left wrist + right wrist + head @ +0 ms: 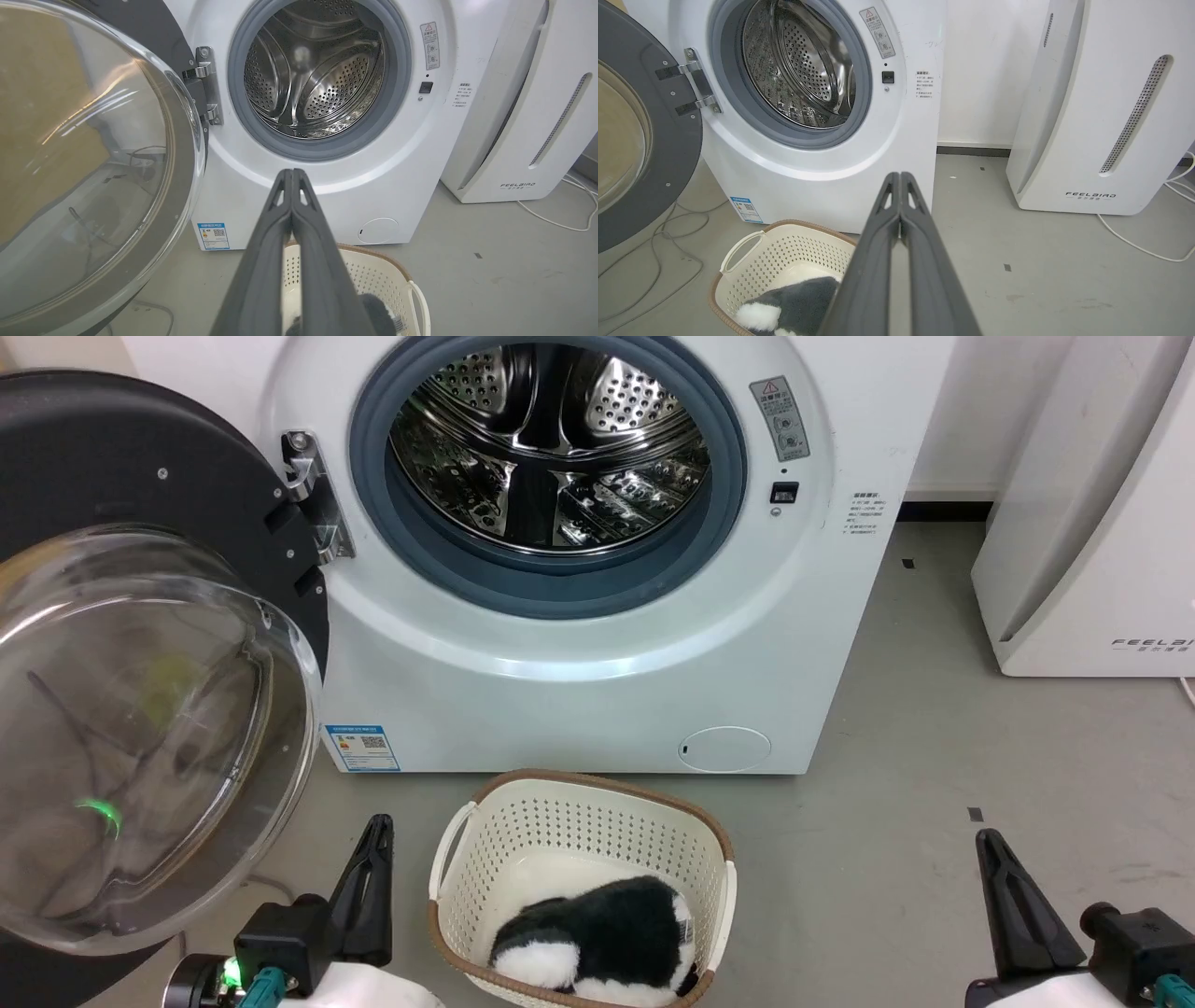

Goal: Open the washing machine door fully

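The washing machine (579, 691) (355, 186) (822, 186) is a white front loader with a grey-blue rubber ring and a bare steel drum (551, 439). Its door (140, 691) (88, 177) (640, 135) stands swung wide to the left on a metal hinge (313, 509), its clear glass bowl facing me. My left gripper (378, 826) (292, 173) is shut and holds nothing, low beside the door's lower right edge, apart from it. At the lower right of the head view my right gripper (988, 840) (900, 176) is shut and empty, away from the machine.
A cream laundry basket (485, 831) (738, 252) with a black and white plush toy (597, 929) sits on the grey floor before the machine. A white FEELBIRD appliance (1092, 532) (1101, 102) stands to the right. Cables (654, 242) trail under the door.
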You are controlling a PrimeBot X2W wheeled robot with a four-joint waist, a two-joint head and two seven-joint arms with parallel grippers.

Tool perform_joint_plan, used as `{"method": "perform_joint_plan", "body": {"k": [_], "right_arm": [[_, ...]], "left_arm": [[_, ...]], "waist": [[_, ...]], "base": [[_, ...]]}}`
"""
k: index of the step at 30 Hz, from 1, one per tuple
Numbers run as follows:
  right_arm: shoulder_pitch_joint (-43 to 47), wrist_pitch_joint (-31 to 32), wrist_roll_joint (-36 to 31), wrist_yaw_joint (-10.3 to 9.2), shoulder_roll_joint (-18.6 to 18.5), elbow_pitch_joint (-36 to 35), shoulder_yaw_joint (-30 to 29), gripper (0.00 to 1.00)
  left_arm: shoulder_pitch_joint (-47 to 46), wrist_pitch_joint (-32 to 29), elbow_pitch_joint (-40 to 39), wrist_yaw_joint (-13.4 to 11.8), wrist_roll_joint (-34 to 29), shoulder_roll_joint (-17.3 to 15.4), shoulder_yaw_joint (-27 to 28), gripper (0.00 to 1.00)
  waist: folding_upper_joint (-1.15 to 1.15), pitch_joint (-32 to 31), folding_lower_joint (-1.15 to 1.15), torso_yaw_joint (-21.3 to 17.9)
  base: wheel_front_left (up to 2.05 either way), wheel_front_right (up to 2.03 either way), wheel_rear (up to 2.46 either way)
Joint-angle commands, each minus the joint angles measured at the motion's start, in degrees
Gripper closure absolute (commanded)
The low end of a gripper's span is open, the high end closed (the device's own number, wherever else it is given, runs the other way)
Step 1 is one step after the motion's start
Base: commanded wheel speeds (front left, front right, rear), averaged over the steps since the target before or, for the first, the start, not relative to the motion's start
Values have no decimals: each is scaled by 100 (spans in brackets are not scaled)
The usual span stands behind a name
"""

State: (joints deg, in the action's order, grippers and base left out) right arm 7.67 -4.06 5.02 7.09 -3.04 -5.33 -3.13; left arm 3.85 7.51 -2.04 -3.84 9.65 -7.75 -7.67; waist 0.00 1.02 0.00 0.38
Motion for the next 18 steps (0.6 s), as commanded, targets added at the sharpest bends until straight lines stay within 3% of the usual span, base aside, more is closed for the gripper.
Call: {"method": "perform_joint_plan", "body": {"k": [1, 18], "right_arm": [[-97, 18, -44, 6, 3, 30, 17, 100], [-205, 80, -118, 12, 5, 111, 65, 100]], "left_arm": [[-58, -26, 4, 38, -57, 36, 40, 100], [-111, -143, 37, 94, -203, 109, 157, 100]], "waist": [[0, -2, 0, 0], [0, -18, 0, -6]], "base": [[0, 0, 0], [0, 0, 0]]}}
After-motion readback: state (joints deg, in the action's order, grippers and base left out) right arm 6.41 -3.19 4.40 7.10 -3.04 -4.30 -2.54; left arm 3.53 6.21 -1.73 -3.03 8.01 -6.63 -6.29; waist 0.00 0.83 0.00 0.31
